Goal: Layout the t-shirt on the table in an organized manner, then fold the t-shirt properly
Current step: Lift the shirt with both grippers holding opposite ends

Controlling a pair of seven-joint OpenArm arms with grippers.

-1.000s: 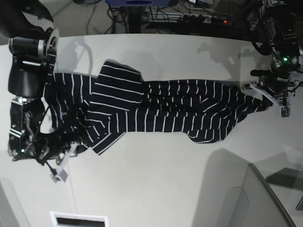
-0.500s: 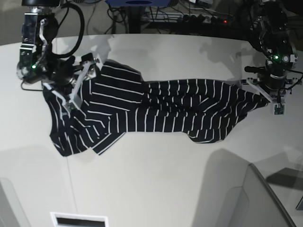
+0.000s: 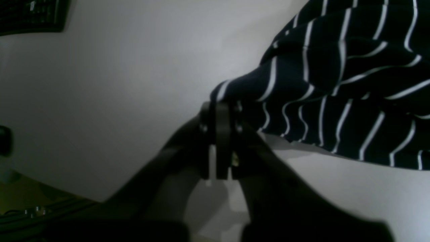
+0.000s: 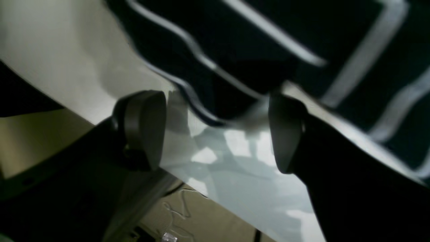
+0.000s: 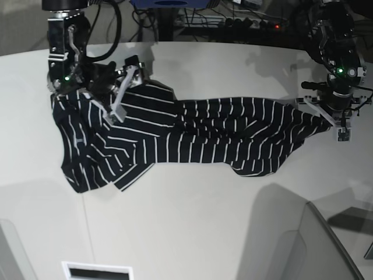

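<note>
The dark navy t-shirt (image 5: pixel 204 131) with thin white stripes lies stretched sideways across the off-white table (image 5: pixel 204 221). In the base view my left gripper (image 5: pixel 322 118) is at the shirt's right tip, shut on the fabric. The left wrist view shows the left gripper (image 3: pixel 220 107) pinching a corner of the t-shirt (image 3: pixel 352 84) well above the table (image 3: pixel 100 84). My right gripper (image 5: pixel 126 88) hovers open over the shirt's far-left part. In the right wrist view the right gripper (image 4: pixel 215 131) has its fingers wide apart, with the edge of the t-shirt (image 4: pixel 268 43) just beyond them and nothing gripped.
Cables and a power strip (image 5: pixel 233 23) lie beyond the table's far edge. A grey translucent panel (image 5: pixel 317 245) stands at the near right. A white-framed slot (image 5: pixel 96 271) sits at the near left edge.
My right arm swung from the near-left corner across the shirt's left end to its far side, and its gripper opened. The left gripper stayed shut on the shirt's tip.
</note>
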